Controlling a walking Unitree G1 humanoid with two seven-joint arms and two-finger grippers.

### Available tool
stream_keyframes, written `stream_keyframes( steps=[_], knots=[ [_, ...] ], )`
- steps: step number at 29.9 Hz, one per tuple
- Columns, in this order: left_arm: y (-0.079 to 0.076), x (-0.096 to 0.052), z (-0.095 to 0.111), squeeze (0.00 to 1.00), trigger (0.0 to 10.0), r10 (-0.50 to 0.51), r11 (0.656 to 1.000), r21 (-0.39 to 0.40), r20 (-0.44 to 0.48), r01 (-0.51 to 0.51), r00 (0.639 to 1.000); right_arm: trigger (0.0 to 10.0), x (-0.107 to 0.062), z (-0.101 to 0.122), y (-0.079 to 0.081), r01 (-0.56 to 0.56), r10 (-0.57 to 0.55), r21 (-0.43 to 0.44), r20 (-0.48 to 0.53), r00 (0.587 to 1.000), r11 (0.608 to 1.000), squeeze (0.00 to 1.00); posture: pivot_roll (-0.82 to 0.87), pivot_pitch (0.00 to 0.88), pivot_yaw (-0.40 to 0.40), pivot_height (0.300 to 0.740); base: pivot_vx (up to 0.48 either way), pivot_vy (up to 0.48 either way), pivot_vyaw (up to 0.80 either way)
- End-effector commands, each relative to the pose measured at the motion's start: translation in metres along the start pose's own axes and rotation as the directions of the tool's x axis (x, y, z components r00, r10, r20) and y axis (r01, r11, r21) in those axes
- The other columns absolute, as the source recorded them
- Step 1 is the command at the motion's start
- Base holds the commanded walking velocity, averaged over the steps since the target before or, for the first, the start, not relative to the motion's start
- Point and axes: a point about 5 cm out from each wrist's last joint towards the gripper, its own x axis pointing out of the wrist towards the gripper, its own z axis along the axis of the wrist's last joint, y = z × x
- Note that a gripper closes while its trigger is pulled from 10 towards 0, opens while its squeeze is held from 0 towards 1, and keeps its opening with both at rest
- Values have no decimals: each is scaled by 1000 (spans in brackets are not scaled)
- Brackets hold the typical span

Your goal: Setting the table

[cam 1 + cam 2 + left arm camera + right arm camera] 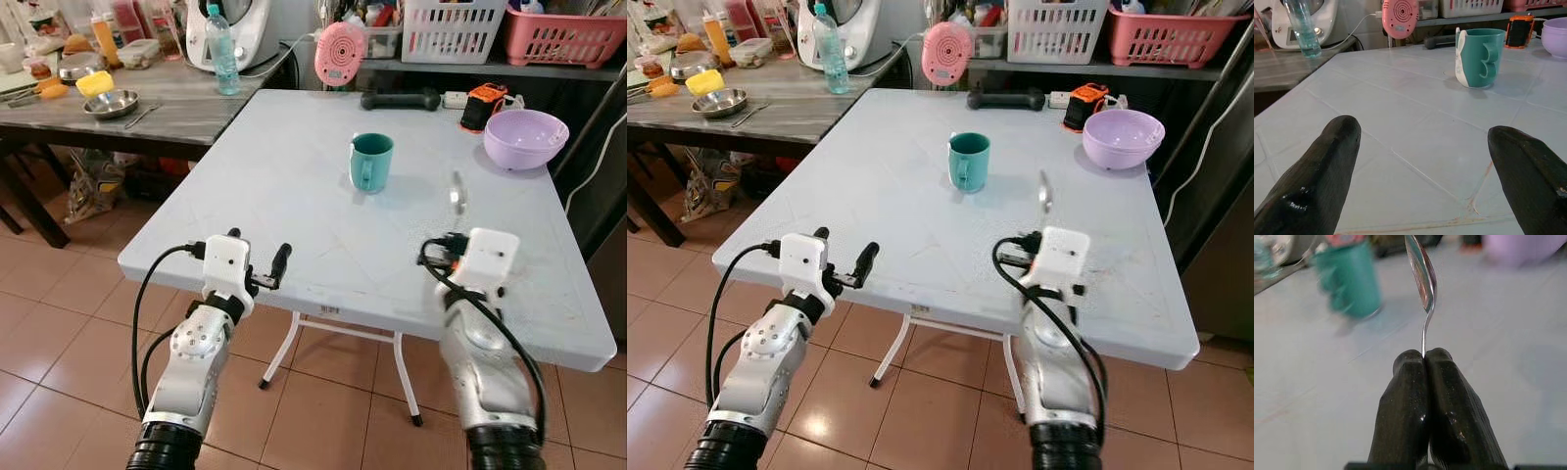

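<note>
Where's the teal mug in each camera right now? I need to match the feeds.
Left eye: teal mug mid-table, beyond both arms.
Right eye: mug mid-table.
Left wrist: mug ahead, beyond the open fingers.
Right wrist: blurred mug, beside the held spoon.
Shared landmark: purple bowl.

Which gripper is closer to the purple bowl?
Right. The right gripper, holding a spoon, is over the table below the bowl; the left gripper is across at the opposite edge.

I see a teal mug [371, 162] with a white patch ahead of my left end effector [258, 262]; silver spoon [1421, 272] in the black right end effector [1424, 357]; lilac bowl [525, 138]; pale grey-blue worktop [294, 196].
</note>
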Motion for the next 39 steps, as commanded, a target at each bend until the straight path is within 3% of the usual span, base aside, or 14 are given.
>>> stream_keyframes(
  steps=[1, 7, 11, 12, 13, 14, 15, 16, 23, 30, 34, 39],
  knots=[
    [3, 1, 1, 0, 10000, 1, 1000, 23, 1, -1, 1000, 10000, 2, -1, 11, -40, 42, 58, -27, 999, 998, 0, -121, 12, 78, 740, 0, 0, 0],
    [3, -2, -1, 0, 10000, 1, 1000, 27, -7, 0, 1000, 10000, 5, -13, 32, -101, 132, 214, -134, 982, 972, 0, -108, 15, 73, 740, 0, 0, 0],
    [0, -3, -3, 0, 10000, -27, 1000, 10, -19, 27, 999, 10000, 8, -15, 33, -105, 149, 262, -155, 977, 959, 0, -107, 16, 72, 740, 0, 0, 0],
    [-3, -3, -3, 0, 10000, -62, 998, -18, -19, 62, 998, 10000, 9, -15, 33, -105, 150, 266, -156, 976, 958, 416, -108, 17, 72, 740, 0, 0, 0],
    [-6, -4, -2, 0, 10000, -101, 994, -49, -14, 100, 995, 10000, 10, -15, 32, -106, 153, 270, -157, 976, 957, 416, -108, 17, 72, 740, 0, 0, 0],
    [-8, -4, -1, 0, 10000, -122, 991, -63, -3, 122, 993, 10000, 11, -15, 31, -102, 149, 272, -159, 976, 957, 741, -110, 17, 72, 740, 0, 0, 0],
    [-8, -4, -1, 0, 10000, -122, 991, -63, -3, 122, 993, 10000, 11, -15, 31, -102, 149, 272, -159, 976, 957, 741, -110, 17, 72, 740, 0, 0, 0],
    [-14, -6, 2, 0, 10000, -182, 979, -91, 15, 183, 983, 10000, 12, -15, 29, -93, 145, 286, -164, 976, 954, 1000, -111, 18, 73, 740, 0, 0, 0],
    [-34, -12, 2, 0, 10000, -341, 928, -146, 27, 342, 940, 10000, 14, -15, 17, -60, 114, 291, -172, 978, 955, 1000, -115, 19, 79, 740, 0, 0, 0],
    [-37, -16, 0, 0, 10000, -399, 907, -145, 12, 396, 917, 10000, 17, -12, 13, -53, 102, 285, -161, 982, 957, 1000, -116, 19, 84, 740, 0, 0, 0],
    [-36, -16, 0, 0, 10000, -410, 903, -136, 0, 406, 912, 10000, 16, -3, 9, -59, 82, 182, -117, 990, 982, 1000, -116, 17, 82, 740, 0, 0, 0],
    [-30, -12, -1, 0, 10000, -346, 933, -114, -17, 342, 938, 10000, 6, 14, 4, -59, 59, 17, -3, 998, 998, 1000, -119, 15, 79, 740, 0, 0, 0]
  ],
)
